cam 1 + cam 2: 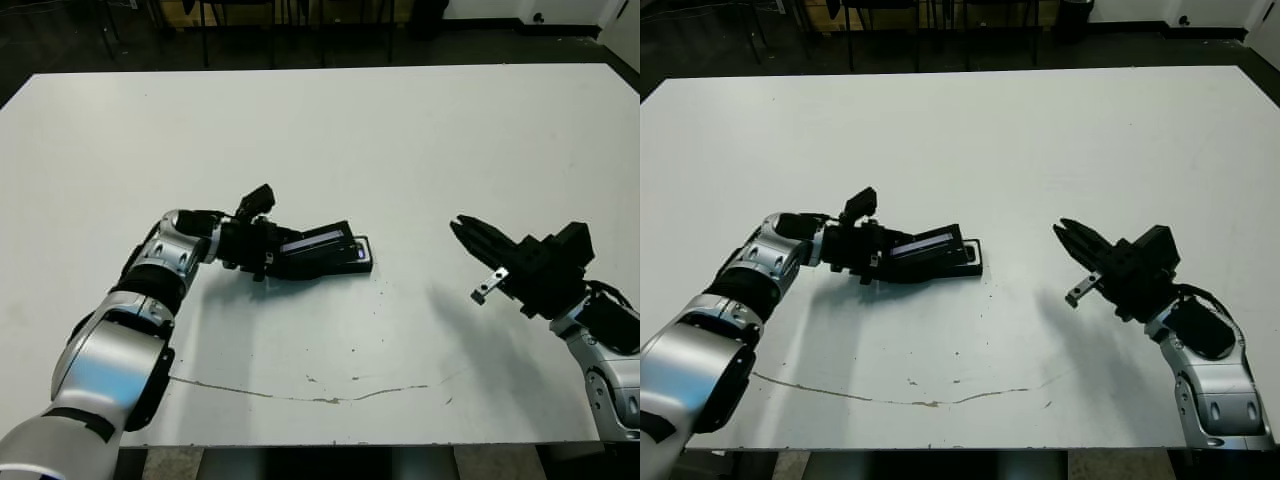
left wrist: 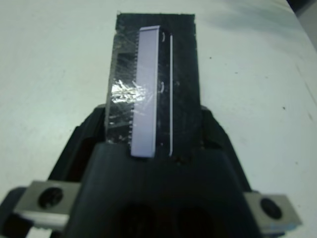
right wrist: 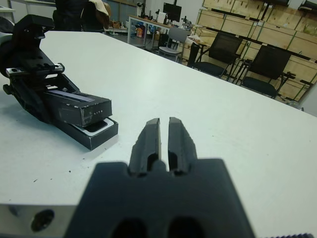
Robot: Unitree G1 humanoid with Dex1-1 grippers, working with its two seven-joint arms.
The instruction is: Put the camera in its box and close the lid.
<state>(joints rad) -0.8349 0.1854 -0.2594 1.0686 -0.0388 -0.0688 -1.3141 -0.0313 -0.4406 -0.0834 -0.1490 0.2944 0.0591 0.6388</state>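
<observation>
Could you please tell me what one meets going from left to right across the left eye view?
Left arm → left claw → lid held tilted over the box → bare table → right claw → right arm.

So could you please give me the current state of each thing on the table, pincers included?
Lid: held tilted by the left pincer, one end raised over the box, not shut.
Box: flat on the table, white lining showing at its end, partly covered by the lid.
Camera: in the box, one end showing past the lid.
Left pincer: shut on the lid.
Right pincer: shut, empty, apart from the box.
</observation>
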